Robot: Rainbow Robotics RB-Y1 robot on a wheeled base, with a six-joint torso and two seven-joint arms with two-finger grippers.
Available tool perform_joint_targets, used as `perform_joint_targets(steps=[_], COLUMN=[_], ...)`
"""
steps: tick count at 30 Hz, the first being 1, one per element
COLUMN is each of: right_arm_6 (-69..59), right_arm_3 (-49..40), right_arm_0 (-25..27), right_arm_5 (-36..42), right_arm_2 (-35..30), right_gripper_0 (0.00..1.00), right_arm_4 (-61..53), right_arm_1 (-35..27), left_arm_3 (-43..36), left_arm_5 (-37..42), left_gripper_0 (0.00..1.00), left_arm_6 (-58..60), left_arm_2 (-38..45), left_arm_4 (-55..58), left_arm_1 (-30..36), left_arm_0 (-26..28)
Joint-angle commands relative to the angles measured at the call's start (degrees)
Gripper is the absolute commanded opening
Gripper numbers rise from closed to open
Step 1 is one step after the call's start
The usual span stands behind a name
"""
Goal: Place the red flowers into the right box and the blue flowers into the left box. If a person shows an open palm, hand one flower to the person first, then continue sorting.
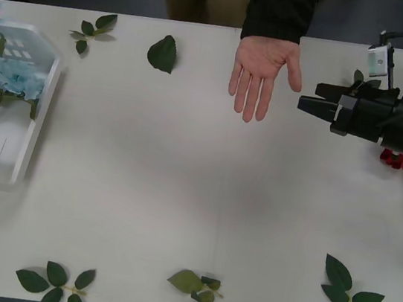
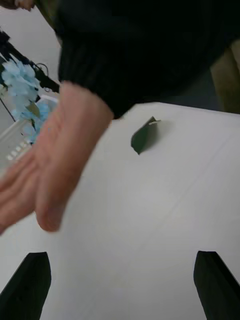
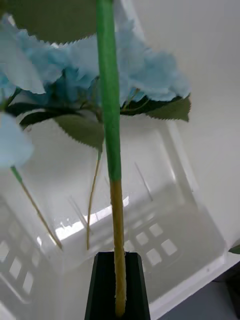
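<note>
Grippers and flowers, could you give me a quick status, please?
Left gripper shut on blue flower stem over left box. Right gripper open, empty, beside person's open palm.

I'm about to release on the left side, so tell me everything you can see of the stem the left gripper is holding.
The stem is long and thin, wrapped in smooth green for most of its length, bare yellowish tan near the bottom. The left gripper is shut on that tan end between black fingers. It runs straight up past the pale blue flowers and their serrated leaves, over the slotted white left box.
</note>
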Motion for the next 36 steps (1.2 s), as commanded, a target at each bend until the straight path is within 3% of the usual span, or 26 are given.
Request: perform_joint_targets(steps=[1,7,14,18,27,32,36], right_arm_6=[5.7,13.9,16.2,16.2,16.2,16.2,16.2], right_arm_3=[-0.1,4.7,6.5,5.5,1.3,0.1,0.1], right_arm_0=[-1.8,-1.7,-1.8,-2.1,-2.1,-2.0,-2.0], right_arm_5=[0.3,3.8,6.4,7.5,5.5,3.6,2.8], right_arm_2=[1.7,1.7,1.7,2.4,5.9,7.4,8.0], right_gripper_0=[0.83,1.00,1.00,1.00,1.00,1.00,1.00], right_arm_4=[-4.9,-13.6,-18.1,-19.8,-20.8,-20.7,-20.7], right_arm_1=[-3.6,-4.2,-6.3,-7.6,-9.0,-9.1,-8.9], left_arm_3=[2.4,3.2,0.1,-0.4,-0.6,-4.4,-9.5], left_arm_5=[-1.2,-2.1,5.8,10.0,10.7,6.4,-1.6], left_gripper_0=[0.00,0.00,0.00,0.00,0.00,0.00,0.00], left_arm_6=[2.1,2.1,-0.3,-5.6,-9.1,-9.1,-9.1], left_arm_2=[-0.4,-0.4,-0.4,-0.4,-0.4,-0.4,-0.3], left_arm_4=[-1.3,-1.7,8.9,25.5,46.2,52.2,53.4], left_arm_1=[2.9,2.9,0.0,-7.8,-26.5,-36.0,-41.8], left_arm_0=[-0.8,-0.7,-0.7,-0.7,-0.7,-0.8,-1.2])
